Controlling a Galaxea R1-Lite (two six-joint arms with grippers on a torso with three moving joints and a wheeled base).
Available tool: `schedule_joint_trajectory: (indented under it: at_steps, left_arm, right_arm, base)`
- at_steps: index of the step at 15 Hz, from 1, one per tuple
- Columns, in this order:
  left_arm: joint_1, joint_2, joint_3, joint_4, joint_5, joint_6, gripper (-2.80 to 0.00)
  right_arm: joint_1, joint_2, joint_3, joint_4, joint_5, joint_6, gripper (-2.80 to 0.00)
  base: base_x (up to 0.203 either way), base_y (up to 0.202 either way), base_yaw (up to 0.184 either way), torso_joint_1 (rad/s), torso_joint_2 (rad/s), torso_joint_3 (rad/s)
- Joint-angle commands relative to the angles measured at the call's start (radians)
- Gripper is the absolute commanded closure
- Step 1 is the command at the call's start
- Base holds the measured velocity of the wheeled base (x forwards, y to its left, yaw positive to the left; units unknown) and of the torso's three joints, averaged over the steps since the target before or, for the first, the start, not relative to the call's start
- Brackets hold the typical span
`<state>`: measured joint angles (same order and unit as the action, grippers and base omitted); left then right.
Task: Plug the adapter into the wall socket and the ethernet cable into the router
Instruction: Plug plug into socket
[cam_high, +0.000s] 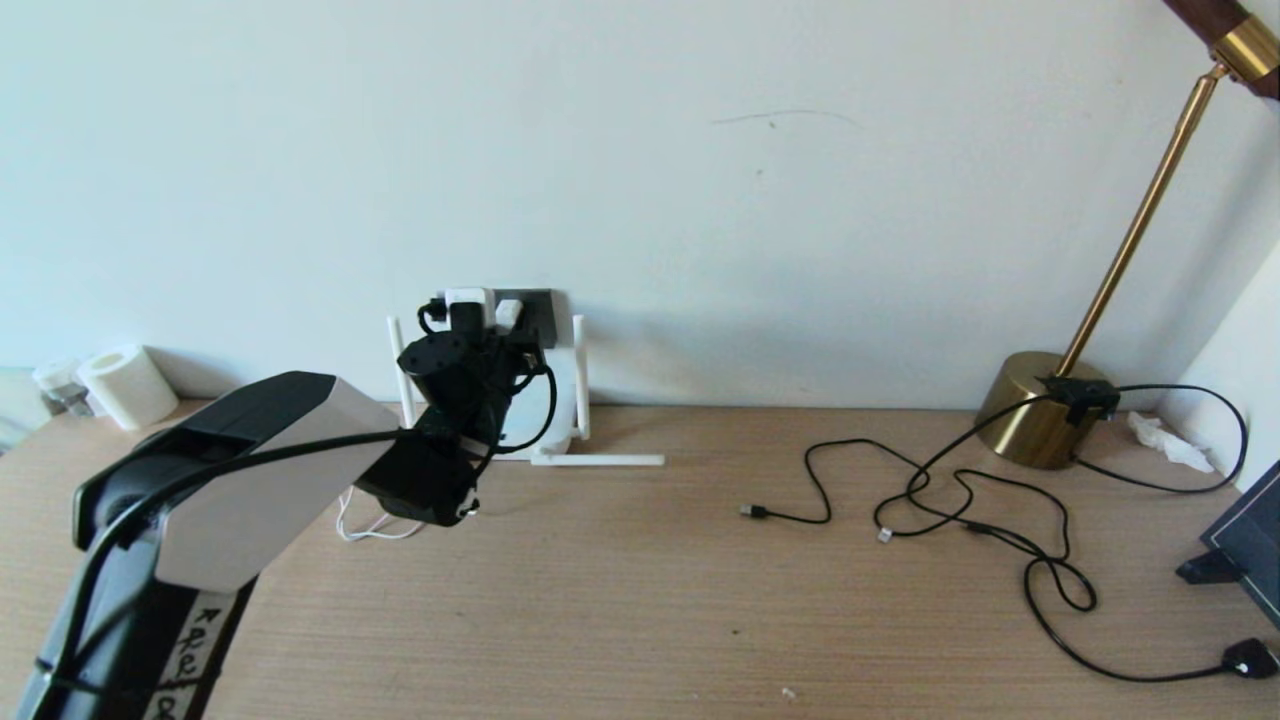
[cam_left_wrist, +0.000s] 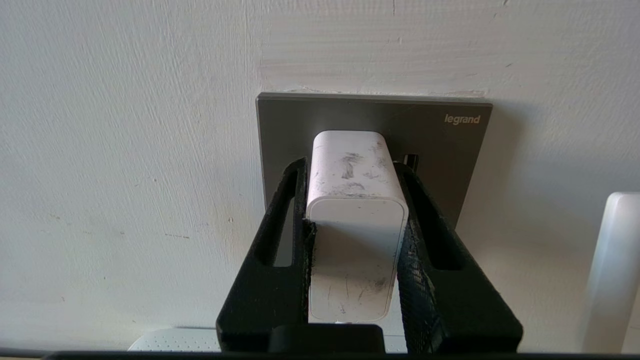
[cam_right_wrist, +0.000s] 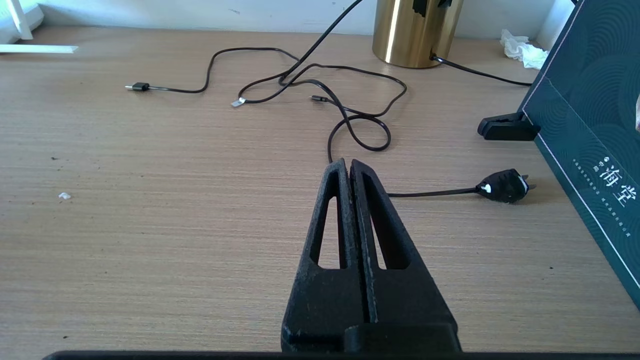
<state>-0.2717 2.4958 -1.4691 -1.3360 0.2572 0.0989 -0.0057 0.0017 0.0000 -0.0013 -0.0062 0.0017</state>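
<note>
The small white adapter (cam_left_wrist: 356, 220) sits between the fingers of my left gripper (cam_left_wrist: 352, 167), which is shut on it. Its far end is against the dark grey wall socket (cam_left_wrist: 445, 145). In the head view the left gripper (cam_high: 480, 325) is up at the socket (cam_high: 530, 305), just above the white router (cam_high: 535, 420). The adapter's thin white cord (cam_high: 370, 528) lies on the desk. My right gripper (cam_right_wrist: 348, 163) hovers shut and empty over the desk, out of the head view. The thick ethernet cable is out of view.
Thin black cords (cam_high: 940, 480) with small connectors tangle at the right, one ending in a black pronged plug (cam_right_wrist: 505, 185). A brass lamp base (cam_high: 1040, 410), a dark teal box (cam_right_wrist: 590, 125) and a paper roll (cam_high: 128, 385) stand along the edges. One router antenna (cam_high: 597, 460) lies flat.
</note>
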Motion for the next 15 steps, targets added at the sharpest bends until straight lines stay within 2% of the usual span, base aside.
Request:
schedule_joint_trajectory:
  at_steps: [1,15]
  left_arm:
    - [0.0,0.012,-0.006,-0.002,0.002,0.001,0.0]
    - [-0.003,0.048,-0.025,-0.002,-0.003,-0.001,0.0]
  right_arm:
    - [0.0,0.0,0.0,0.0,0.0,0.0,0.0]
    - [0.0,0.0,0.0,0.0,0.0,0.0,0.0]
  base:
    - [0.0,0.0,0.0,0.0,0.0,0.0]
    - [0.0,0.0,0.0,0.0,0.0,0.0]
